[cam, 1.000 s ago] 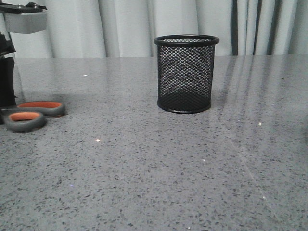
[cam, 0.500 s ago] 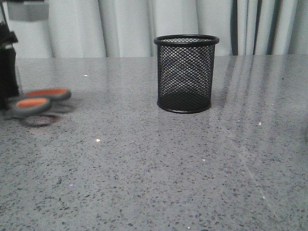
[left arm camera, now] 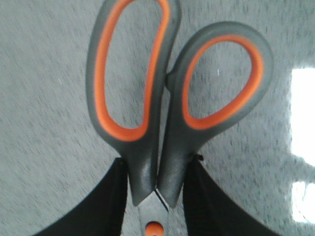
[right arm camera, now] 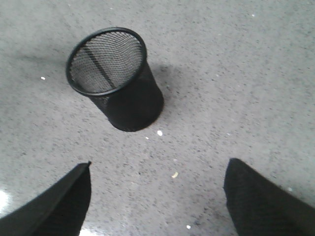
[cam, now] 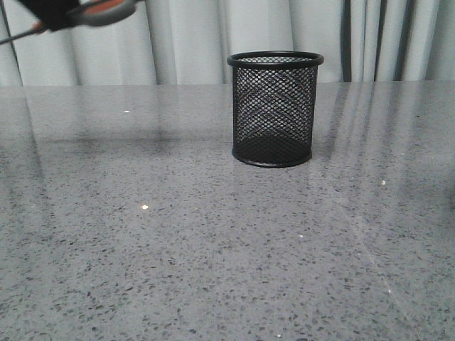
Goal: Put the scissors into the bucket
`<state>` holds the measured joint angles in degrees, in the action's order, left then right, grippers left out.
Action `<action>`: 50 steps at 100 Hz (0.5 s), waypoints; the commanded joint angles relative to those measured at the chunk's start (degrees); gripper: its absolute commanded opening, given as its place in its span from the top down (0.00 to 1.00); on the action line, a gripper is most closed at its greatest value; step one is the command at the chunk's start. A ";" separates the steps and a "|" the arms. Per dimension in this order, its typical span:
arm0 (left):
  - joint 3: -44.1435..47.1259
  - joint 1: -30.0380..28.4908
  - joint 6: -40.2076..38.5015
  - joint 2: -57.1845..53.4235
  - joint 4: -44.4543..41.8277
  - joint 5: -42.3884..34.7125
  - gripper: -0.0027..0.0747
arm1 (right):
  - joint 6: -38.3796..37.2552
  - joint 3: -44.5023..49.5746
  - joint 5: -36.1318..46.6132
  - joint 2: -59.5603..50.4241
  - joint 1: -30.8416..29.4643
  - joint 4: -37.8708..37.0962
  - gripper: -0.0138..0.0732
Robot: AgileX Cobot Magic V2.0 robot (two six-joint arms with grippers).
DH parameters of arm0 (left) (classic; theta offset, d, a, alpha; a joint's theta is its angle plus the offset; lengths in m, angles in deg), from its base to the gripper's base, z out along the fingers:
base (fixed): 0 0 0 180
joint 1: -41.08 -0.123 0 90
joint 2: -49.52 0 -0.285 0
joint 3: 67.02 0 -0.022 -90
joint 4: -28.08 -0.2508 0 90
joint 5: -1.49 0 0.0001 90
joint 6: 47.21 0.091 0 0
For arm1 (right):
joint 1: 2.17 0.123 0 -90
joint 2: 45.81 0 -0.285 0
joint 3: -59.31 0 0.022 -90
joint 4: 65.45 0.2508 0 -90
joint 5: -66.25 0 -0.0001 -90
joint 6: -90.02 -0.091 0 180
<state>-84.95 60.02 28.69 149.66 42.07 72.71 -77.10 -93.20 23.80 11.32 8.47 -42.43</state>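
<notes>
**A:** Front view: the scissors [cam: 99, 11] are way up at the top left, well above the table [cam: 213, 249] and off to the left of the bucket [cam: 275, 108]. The handles point right and a thin bit of blade pokes out left. The left gripper [cam: 53, 13] is just a dark blob around them there. The bucket stands upright mid-table, black wire mesh with a solid rim and base, nothing in it as far as I can see.

**B:** And the left wrist cam?

**A:** Clear shot. The left gripper's fingers [left arm camera: 106, 206] are clamped on the scissors [left arm camera: 167, 98] right at the neck, where the two grey loops meet near the orange pivot. Smart place to hold them, I reckon: rigid, not heavy, and the rubbery-looking orange lining and matte grey plastic shouldn't slip much. The blades are hidden below the frame.

**B:** Right wrist?

**A:** It looks down on the bucket [right arm camera: 115, 78] from above, open mouth showing, round and see-through. The right gripper [right arm camera: 157, 196] is spread wide, holding nothing, on the near side of the bucket. The speckled grey stone-look table is glossy. The mesh cup looks light and tippy to me.
</notes>
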 commanded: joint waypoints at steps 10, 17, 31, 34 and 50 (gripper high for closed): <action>-6.62 6.00 -3.87 -2.79 1.60 1.95 0.94 | 5.71 -1.95 5.76 -1.68 0.00 11.29 0.26; -8.24 8.31 -5.35 -2.79 1.04 1.95 0.94 | 8.10 -1.95 6.56 -2.54 0.00 15.91 0.26; -10.75 12.85 -7.85 -2.79 -0.16 1.83 0.94 | 10.31 -1.95 7.85 -4.07 0.00 22.26 0.26; -11.22 13.68 -7.97 -2.79 -0.30 1.83 0.94 | 10.31 -1.95 7.84 -4.31 0.00 22.99 0.26; -13.66 18.23 -10.29 -2.79 -0.69 1.61 0.94 | 10.56 -1.95 8.20 -5.44 0.00 26.55 0.26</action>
<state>-95.68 75.92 20.42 149.66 40.39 73.55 -67.46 -93.20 28.35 6.66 8.47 -19.83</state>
